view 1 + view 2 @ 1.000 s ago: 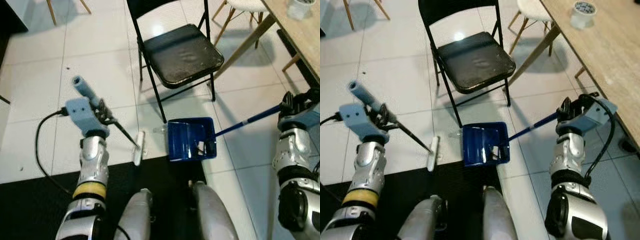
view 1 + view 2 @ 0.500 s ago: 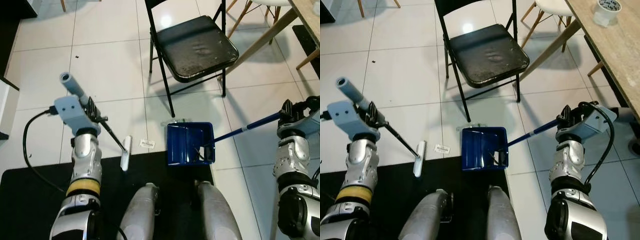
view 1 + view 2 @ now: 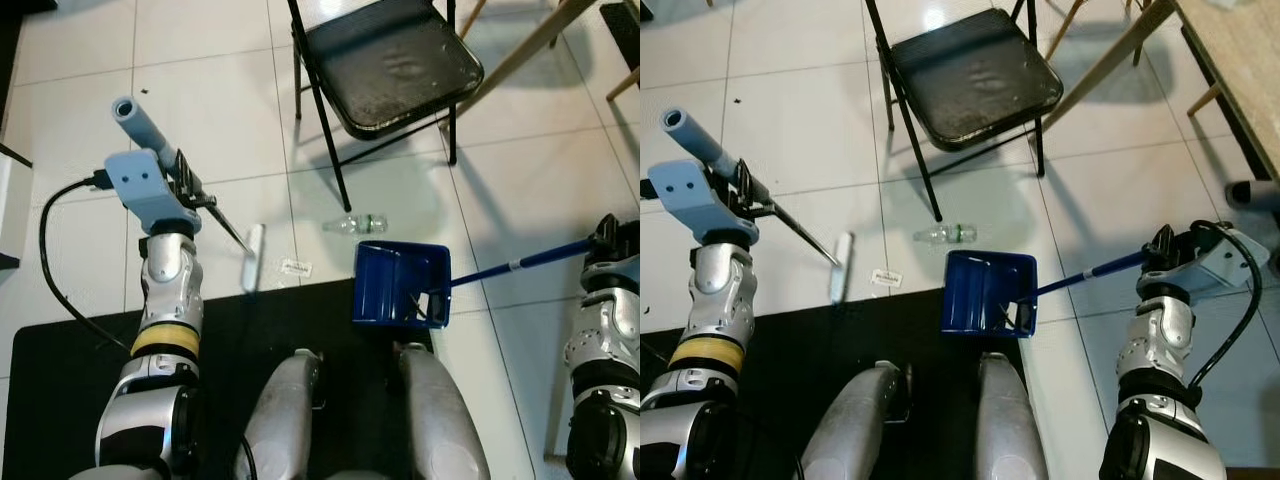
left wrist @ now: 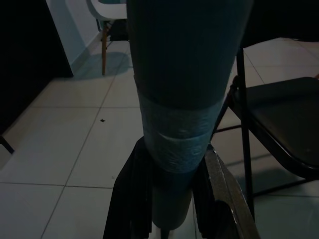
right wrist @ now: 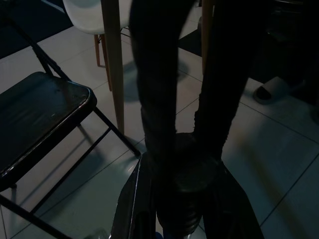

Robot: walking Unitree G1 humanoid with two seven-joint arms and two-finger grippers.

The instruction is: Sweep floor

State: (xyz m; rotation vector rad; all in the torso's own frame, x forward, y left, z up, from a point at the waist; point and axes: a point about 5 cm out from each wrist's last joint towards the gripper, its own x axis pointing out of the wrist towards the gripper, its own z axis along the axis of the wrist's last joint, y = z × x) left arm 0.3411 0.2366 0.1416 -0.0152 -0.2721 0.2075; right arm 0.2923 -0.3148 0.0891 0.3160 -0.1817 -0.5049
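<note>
White tiled floor [image 3: 80, 130], with a black mat [image 3: 70, 380] under the robot's legs and a black folding chair [image 3: 400, 60] ahead. Left gripper [image 3: 185, 185] is clamped around the upper handle of a broom [image 3: 215, 215]; in the left wrist view both black fingers [image 4: 219, 189] press against the taped grey grip, so closed on it. The thin shaft runs down and away from this gripper to the pale broom head [image 3: 253, 257], which rests on the tile at the mat's edge. Just beyond the head lies a small paper scrap [image 3: 296, 267]; farther out, toward the chair, a clear plastic bottle [image 3: 356, 224] lies on its side. Right gripper [image 3: 1162, 262] is closed around the blue handle of the dustpan [image 3: 987, 292]; the wrist view shows fingers on either side of the dark handle end. The pan sits at the far end of that handle, inward of the right gripper, on the mat's edge near the scrap. Handling judgement: broom is light and stiff, the taped grip looks non-slip and the hold seems adequate. The bottle appears empty, so it would likely roll or skid when pushed; the scrap may cling flat to the tile.
</note>
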